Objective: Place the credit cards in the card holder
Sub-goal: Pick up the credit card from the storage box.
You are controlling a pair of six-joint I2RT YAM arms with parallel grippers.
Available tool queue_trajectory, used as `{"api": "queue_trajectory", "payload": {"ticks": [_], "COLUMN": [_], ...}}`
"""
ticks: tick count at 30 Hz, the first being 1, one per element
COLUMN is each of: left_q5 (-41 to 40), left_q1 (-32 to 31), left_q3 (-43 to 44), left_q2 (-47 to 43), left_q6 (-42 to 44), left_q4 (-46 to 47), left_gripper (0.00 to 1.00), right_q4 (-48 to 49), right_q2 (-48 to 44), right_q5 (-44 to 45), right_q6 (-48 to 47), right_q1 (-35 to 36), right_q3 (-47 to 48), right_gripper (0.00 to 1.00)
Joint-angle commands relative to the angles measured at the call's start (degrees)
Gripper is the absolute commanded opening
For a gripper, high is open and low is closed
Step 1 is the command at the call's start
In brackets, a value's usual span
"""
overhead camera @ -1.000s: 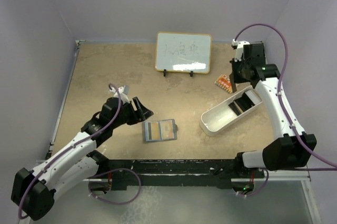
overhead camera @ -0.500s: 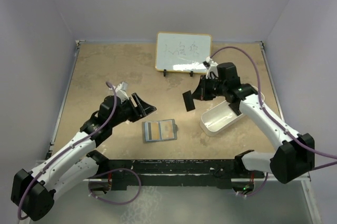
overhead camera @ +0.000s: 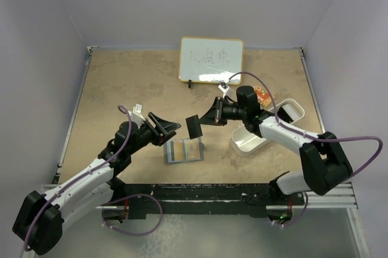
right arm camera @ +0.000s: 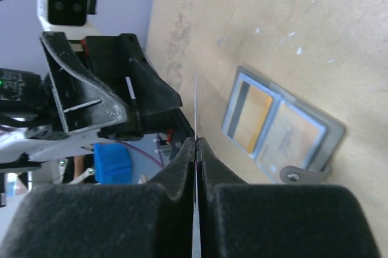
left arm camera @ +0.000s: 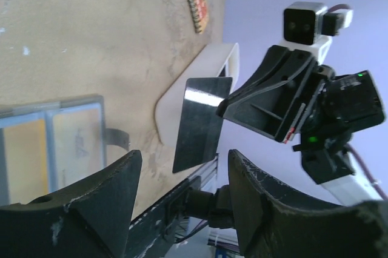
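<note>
Right tool is pinched tight on a dark card, up off the counter near the open card holder (lying flat). Left tool gapes wide beside it, holding nothing.

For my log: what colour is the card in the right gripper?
The card looks glossy black; the left wrist view shows it best.

Grey card holder, orange card, pale blue card, black card
</note>
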Motion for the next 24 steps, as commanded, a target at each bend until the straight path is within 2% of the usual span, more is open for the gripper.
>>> {"api": "queue_trajectory", "payload": {"ticks": [1,7,11,15,21,24], "left_q5": [1.4,3.1,4.1,4.7,4.3,3.4], "left_q1": [0.0,0.0,-0.1,-0.1,-0.1,-0.1], "left_q3": [-1.9,-4.3,-5.1,-6.6,-8.1,-9.3], "left_q2": [1.4,5.1,6.9,7.4,6.0,4.9], "left_q6": [-7.2,-10.4,-10.3,-10.5,-9.5,-7.3], "left_q4": [18.0,30.2,33.2,36.4,36.3,34.4], "left_gripper": [0.56,0.56,0.56,0.42,0.00,0.00], "right_q4": [18.8,27.1,33.6,34.8,33.4,27.3], "right_q2": [-0.8,1.9,4.3,5.8,7.4,7.0], "right_q5": [-4.8,-6.7,-8.3,-8.0,-7.7,-7.3], "right_q6": [11.7,17.8,22.7,23.5,22.3,17.3], "right_q1": [0.6,1.8,3.1,3.9,4.7,5.5], "right_q3": [-2.7,-3.4,-4.3,-4.4,-4.6,-4.0], "right_gripper": [0.00,0.00,0.00,0.00,0.00,0.00]}}
